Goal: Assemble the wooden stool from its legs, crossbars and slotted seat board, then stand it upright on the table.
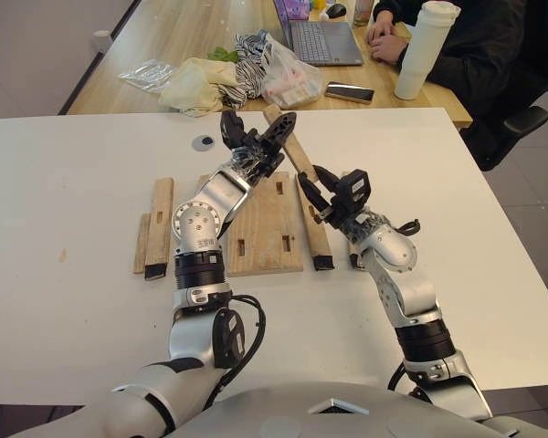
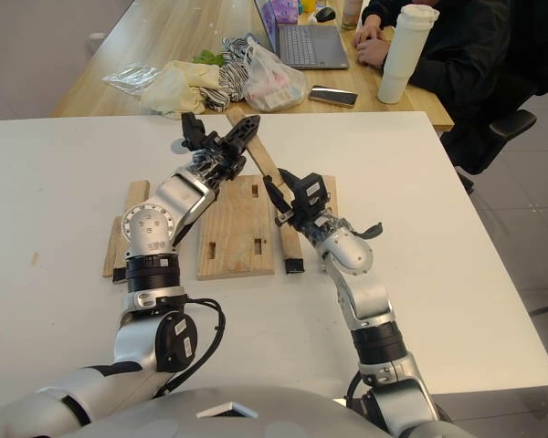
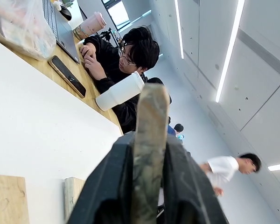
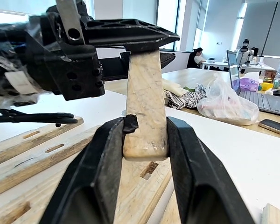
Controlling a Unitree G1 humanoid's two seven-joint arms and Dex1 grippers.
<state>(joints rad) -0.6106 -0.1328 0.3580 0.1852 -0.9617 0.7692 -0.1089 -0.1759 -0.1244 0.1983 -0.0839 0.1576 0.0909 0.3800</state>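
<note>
A short wooden bar (image 1: 292, 151) hangs tilted above the table, held at both ends. My left gripper (image 1: 256, 125) is shut on its far end, seen edge-on as the bar (image 3: 149, 140) between the fingers. My right gripper (image 1: 336, 180) is shut on its near end (image 4: 144, 121), where a scrap of black tape sticks. Below them the slotted seat board (image 1: 260, 233) lies flat. A long leg (image 1: 316, 233) with a black tip rests along the board's right edge. Two more wooden pieces (image 1: 159, 219) lie side by side left of the board.
Another wooden piece (image 1: 354, 260) lies under my right arm. A small dark disc (image 1: 203, 142) sits on the white table behind the board. On the wooden desk beyond are bags (image 1: 288, 80), a phone (image 1: 349, 92), a laptop (image 1: 321, 41) and a white cup (image 1: 420, 50).
</note>
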